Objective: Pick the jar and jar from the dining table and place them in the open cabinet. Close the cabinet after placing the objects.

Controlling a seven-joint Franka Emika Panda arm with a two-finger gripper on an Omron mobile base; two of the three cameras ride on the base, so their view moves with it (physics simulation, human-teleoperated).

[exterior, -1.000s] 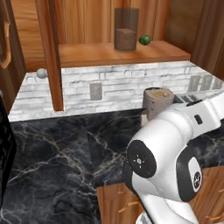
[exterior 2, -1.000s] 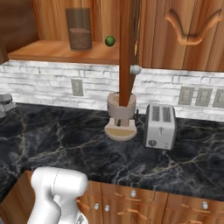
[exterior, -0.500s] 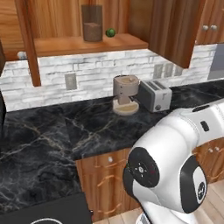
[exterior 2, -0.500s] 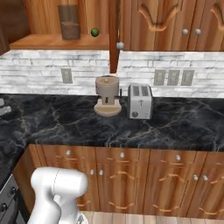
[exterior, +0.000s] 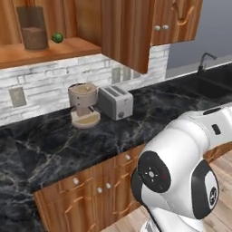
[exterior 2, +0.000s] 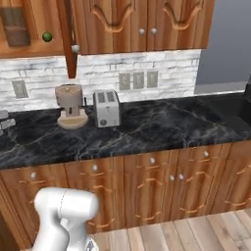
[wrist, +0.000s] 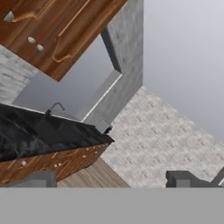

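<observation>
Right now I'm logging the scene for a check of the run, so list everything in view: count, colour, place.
jar: one, brown, on the open cabinet's shelf.
small ball: one, green, on the shelf beside the jar.
cabinet: one open, orange-brown wood, above the counter.
round appliance: one, grey-brown on a tan base, on the counter by the wall.
toaster: one, silver, right of the appliance.
counter: one, black marble, wooden fronts below.
faucet: one, dark, far right.
end effector: one, dark fingertips apart, open, holding nothing.

One toaster (exterior: 116,102), one grinder (exterior: 83,104), perhaps one jar (exterior: 34,38).
</observation>
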